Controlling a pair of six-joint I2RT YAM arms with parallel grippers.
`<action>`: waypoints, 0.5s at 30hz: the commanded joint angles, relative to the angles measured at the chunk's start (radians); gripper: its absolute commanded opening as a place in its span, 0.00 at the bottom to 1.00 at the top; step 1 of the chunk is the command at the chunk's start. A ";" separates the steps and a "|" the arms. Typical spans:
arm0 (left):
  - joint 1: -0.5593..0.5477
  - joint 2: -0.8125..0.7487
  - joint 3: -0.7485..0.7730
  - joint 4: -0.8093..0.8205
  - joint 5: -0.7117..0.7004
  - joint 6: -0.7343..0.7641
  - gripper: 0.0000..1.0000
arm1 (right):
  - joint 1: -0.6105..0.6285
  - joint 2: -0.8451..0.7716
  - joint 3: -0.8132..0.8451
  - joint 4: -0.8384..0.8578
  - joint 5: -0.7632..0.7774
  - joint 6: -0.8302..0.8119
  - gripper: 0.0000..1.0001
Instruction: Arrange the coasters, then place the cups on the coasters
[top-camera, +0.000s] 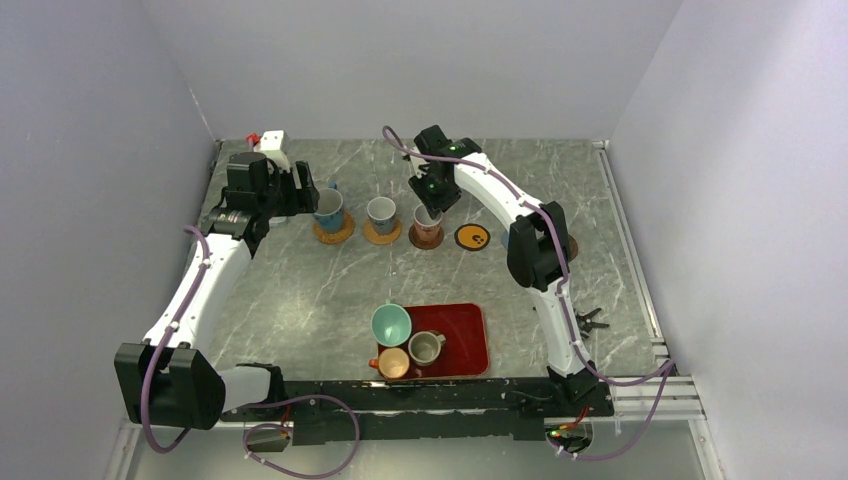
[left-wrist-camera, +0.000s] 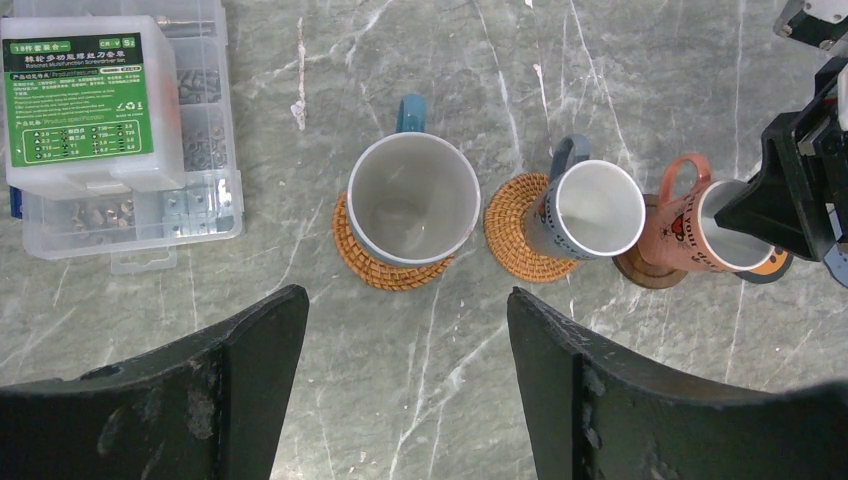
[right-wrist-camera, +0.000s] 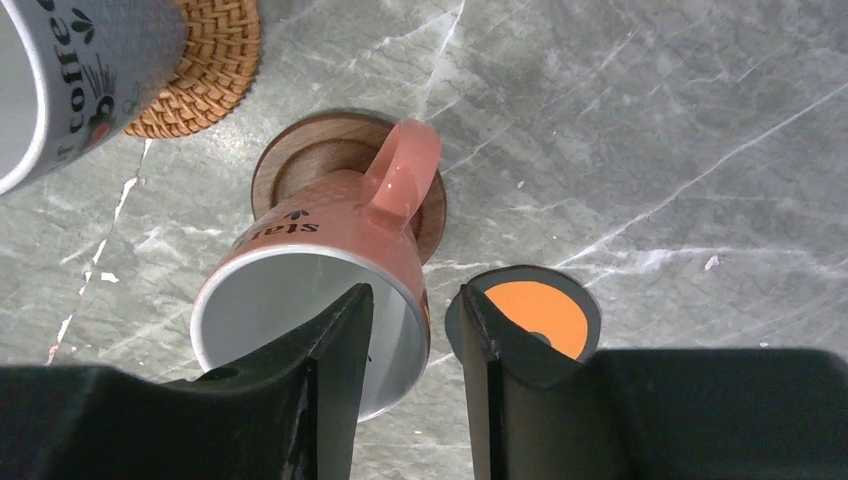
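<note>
While right fingers (right-wrist-camera: 345, 330) stand parted astride the pink cup (right-wrist-camera: 330, 230) on its coaster (right-wrist-camera: 300, 160), left fingers (left-wrist-camera: 250, 370) gape empty; tray cups (top-camera: 390, 323) likely follow.

Left arm (top-camera: 197, 290) and right arm (top-camera: 495, 185): white link shells, black joint housings. A purple cable (top-camera: 356, 428) is clipped along each, looping out near its base. Left gripper (left-wrist-camera: 405, 300): matte black, wedge-shaped, scuffed.

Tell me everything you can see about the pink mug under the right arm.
The pink mug looks like glossy salmon ceramic, pale and empty inside, with dark lettering and a loop handle. It stands on a dark wooden coaster. The jaws of the right gripper straddle its rim, apparently not pinching.
</note>
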 joint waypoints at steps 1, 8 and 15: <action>-0.003 -0.021 0.032 0.010 -0.013 0.008 0.79 | -0.005 -0.102 -0.007 0.060 0.021 0.017 0.43; -0.003 -0.028 0.035 0.004 -0.011 0.008 0.78 | -0.005 -0.199 -0.063 0.148 -0.047 0.030 0.49; -0.003 -0.037 0.036 0.004 -0.007 0.005 0.78 | -0.005 -0.328 -0.177 0.192 -0.087 0.049 0.51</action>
